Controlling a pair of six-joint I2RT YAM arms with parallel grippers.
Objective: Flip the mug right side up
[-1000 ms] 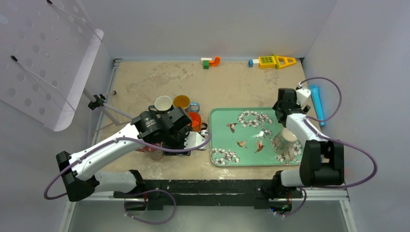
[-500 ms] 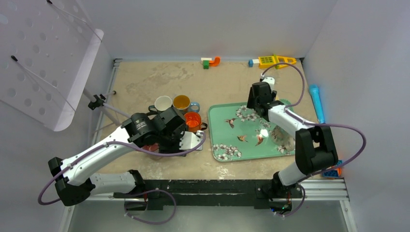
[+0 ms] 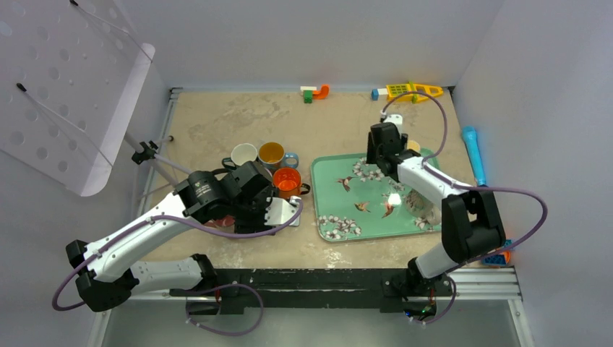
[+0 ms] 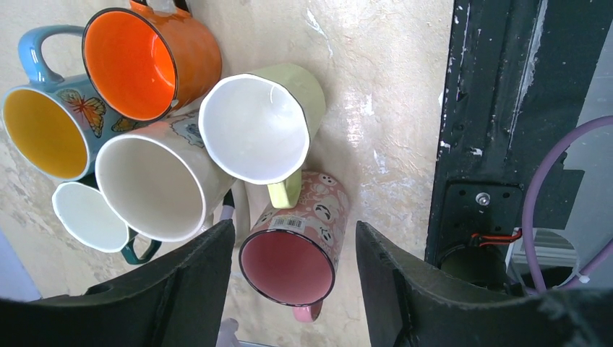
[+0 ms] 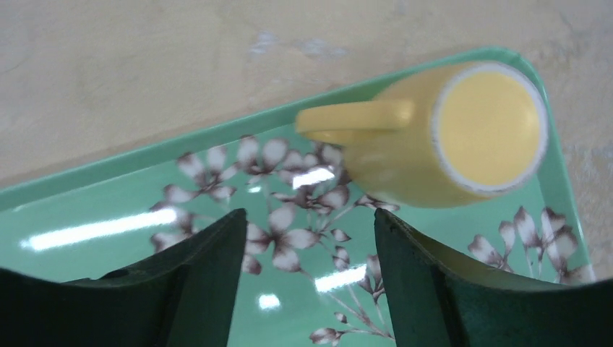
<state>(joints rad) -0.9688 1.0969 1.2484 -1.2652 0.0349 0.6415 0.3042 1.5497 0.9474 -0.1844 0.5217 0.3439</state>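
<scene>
- I see the yellow mug (image 5: 448, 137) base-up in the green tray's (image 5: 87, 199) 1 o'clock corner on the top cam. On the right wrist cam its handle points to 9 o'clock.
- Right gripper (image 5: 307, 217): jaws wide, empty, mug at its 1 o'clock.
- Left gripper (image 4: 293, 231): wide, empty, above the mug cluster (image 4: 159, 188).

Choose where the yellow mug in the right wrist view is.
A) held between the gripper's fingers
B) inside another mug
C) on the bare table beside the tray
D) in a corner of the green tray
D: the yellow mug stands within the rim of the green tray, at its corner, and the open right gripper is apart from it.
</scene>
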